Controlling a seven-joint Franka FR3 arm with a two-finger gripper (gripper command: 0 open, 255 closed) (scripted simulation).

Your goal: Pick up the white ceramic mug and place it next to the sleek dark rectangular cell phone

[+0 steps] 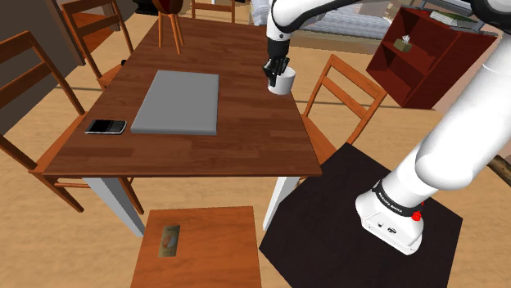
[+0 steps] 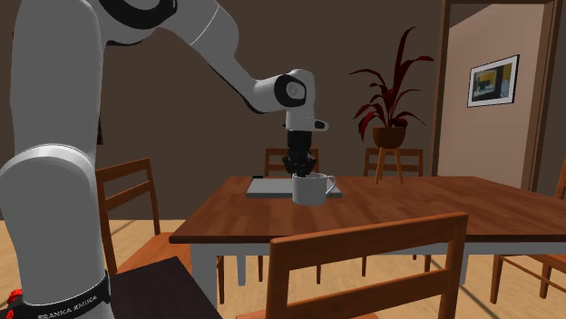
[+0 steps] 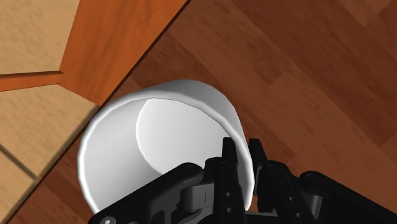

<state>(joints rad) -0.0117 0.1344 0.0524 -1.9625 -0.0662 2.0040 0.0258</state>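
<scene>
The all-black 2-finger gripper (image 1: pixel 276 69) pinches the wall of a plain white cylindrical mug (image 1: pixel 283 83), 1 finger inside the rim and 1 outside. The mug is near the far right edge of the brown wooden table (image 1: pixel 246 155), as the shoulder view has it. Whether its base touches the tabletop cannot be told. A flat grey rectangular slab (image 1: pixel 176 102) lies to the mug's left. Further left, by the table's edge, is the black rectangular cell phone (image 1: pixel 106 127), well apart from the mug. An orange-brown wooden chair (image 1: pixel 348 86) stands just right of the mug.

The white mug (image 1: pixel 284 83) is seen apart from the flat grey slab (image 1: pixel 176 102), toward the shoulder view's right (the black gripper (image 1: pixel 277 73) is set at its rim). The dark phone (image 1: pixel 106 127) is laid just beside the slab's opposite edge.
</scene>
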